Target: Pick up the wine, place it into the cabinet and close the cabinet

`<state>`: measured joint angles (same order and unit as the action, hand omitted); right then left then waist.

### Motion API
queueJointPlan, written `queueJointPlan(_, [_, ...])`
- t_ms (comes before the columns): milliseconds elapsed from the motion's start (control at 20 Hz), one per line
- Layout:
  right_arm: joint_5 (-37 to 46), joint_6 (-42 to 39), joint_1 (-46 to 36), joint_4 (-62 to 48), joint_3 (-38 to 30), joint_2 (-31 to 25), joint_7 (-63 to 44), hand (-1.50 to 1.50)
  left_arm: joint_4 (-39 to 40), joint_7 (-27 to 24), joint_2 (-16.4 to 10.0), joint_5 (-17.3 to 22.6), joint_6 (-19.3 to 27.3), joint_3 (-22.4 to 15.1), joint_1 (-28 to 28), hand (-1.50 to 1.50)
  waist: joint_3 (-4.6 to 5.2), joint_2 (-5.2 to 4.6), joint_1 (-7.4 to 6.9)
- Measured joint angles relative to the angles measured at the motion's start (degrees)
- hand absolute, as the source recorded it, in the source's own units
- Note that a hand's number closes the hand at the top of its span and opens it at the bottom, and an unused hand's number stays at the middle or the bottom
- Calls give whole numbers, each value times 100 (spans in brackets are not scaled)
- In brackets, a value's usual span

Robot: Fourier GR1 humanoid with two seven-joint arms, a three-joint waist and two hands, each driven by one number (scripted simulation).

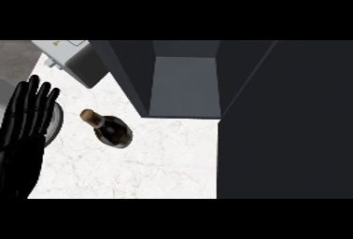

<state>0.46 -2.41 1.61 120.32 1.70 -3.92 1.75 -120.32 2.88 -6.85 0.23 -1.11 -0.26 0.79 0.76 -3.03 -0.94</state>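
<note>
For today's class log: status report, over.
Left robot hand open, resting left edge. Right robot hand unseen. Wine on counter, untouched. Cabinet open, nothing between.

No readable text; the yellow mark (56, 43) on the grey appliance (63, 52) is illegible.

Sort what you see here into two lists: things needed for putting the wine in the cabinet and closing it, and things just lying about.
Needed:
wine, not yet picked up
cabinet, open
left robot hand, open at the left edge

Lying about:
grey appliance, back left
plate, mostly hidden behind that robot hand
</note>
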Motion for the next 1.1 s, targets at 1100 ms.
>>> queueJointPlan(1100, [-1069,-502,578,1763,572,-285,-1835,-150,-189,749,-2141,5933,-3566,-499,207,-150,-73,313,109])
